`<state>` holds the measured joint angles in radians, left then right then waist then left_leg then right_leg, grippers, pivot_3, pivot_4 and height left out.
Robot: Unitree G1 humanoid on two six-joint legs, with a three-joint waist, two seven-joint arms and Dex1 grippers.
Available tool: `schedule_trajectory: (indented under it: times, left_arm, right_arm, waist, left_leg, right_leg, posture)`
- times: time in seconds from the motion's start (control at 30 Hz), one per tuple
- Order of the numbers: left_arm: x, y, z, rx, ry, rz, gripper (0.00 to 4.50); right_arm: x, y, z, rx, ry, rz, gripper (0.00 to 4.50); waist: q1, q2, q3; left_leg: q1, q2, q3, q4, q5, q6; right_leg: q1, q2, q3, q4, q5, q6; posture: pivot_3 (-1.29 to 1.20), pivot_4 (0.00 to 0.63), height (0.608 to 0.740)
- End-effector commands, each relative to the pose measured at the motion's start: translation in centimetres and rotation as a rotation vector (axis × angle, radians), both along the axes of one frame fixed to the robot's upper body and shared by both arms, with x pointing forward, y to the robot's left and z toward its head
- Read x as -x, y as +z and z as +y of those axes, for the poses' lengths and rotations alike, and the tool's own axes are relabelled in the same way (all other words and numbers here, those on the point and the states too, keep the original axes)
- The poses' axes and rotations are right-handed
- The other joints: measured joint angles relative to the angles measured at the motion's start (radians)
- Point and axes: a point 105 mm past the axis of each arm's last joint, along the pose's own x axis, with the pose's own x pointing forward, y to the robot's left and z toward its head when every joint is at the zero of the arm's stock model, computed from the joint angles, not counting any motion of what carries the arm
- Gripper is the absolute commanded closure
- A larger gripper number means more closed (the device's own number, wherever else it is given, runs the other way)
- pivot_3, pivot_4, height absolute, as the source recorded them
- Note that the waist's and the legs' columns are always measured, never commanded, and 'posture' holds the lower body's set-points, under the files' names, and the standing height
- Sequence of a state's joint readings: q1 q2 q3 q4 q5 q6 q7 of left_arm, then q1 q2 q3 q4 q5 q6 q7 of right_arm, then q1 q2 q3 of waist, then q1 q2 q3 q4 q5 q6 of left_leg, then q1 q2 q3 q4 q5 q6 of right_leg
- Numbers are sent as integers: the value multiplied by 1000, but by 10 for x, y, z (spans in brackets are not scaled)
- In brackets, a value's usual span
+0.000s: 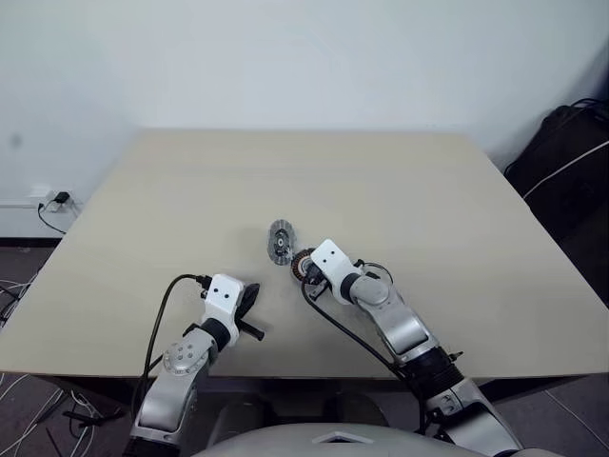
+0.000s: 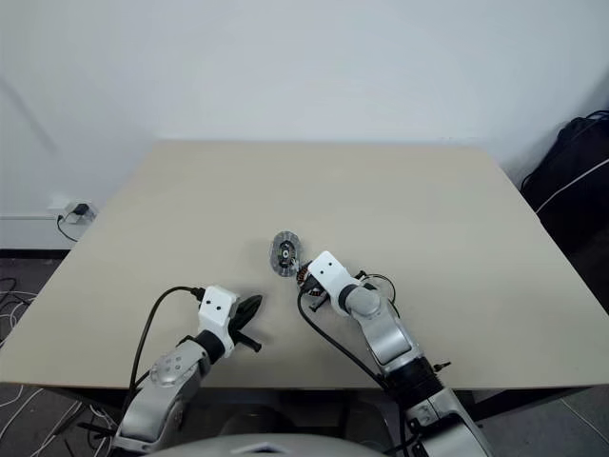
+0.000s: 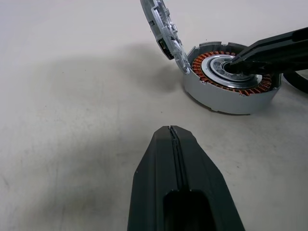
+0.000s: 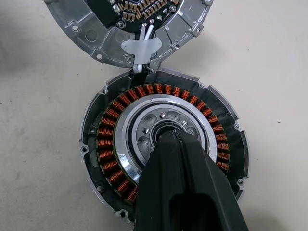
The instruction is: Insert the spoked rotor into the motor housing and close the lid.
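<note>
**Rotor seated, lid propped at the housing's rim**

Near the middle of the table, slightly toward the robot's side, sits the motor housing, a round grey body with copper-brown windings ringing its inside. The spoked rotor lies inside that ring, its silvery face with round recesses showing around a dark central bore. The right gripper has its jaws pressed together, holding nothing, with the tip resting at the rotor's centre.

The lid stands tilted just beyond the housing, its lower edge touching the housing's far rim; two white wires run from its inner face down to that rim. In the left wrist view the lid appears edge-on, leaning away from the housing, a tilt the head views barely reveal. The right wrist view alone shows the small components on the lid's inner face.

The left gripper hovers low over the table nearer the robot and to the left of the housing, well apart from it, jaws pressed together and empty.

Bare beige tabletop surrounds the parts on every side, with wide room to each edge. Beyond stands a plain white wall; a wall socket with a plugged cable sits low at the left, and dark bags lie on the floor to the right.
</note>
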<state>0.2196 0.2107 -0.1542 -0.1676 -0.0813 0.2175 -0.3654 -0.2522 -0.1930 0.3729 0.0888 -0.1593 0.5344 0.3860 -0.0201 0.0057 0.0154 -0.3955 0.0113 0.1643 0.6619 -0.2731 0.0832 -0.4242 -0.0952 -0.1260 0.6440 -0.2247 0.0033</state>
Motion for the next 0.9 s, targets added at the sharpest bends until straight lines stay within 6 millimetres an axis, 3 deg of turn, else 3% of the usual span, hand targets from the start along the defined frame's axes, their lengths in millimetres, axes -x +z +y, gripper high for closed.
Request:
schedule_trajectory:
  times: [0.03,0.2,0.5,0.9]
  left_arm:
    - [-6,13,-2,0,-14,-48,4500]
    - [-7,13,-4,2,-20,-50,4500]
    - [-7,12,-4,8,-10,-50,4500]
    - [-7,11,-5,16,-1,-47,4500]
  right_arm:
    - [-7,14,2,-14,-10,-31,4483]
    - [-12,20,8,38,-11,-24,4483]
    - [-10,13,5,163,18,49,4483]
    - [-7,27,6,197,103,75,4483]
  waist:
    - [-1,0,1]
    - [-2,1,2]
    - [-1,1,2]
    - [-1,1,3]
  left_leg:
    - [0,0,0,0,0,0]
    - [-1,0,0,0,0,0]
    - [-1,0,0,0,0,0]
    - [-1,0,0,0,0,0]
  right_leg:
    - [0,0,0,0,0,0]
    - [-1,0,0,0,0,0]
    - [-1,0,0,0,0,0]
    - [-2,0,0,0,0,0]
  posture:
    - [0,0,740]
    - [0,0,740]
    - [0,0,740]
    - [0,0,740]
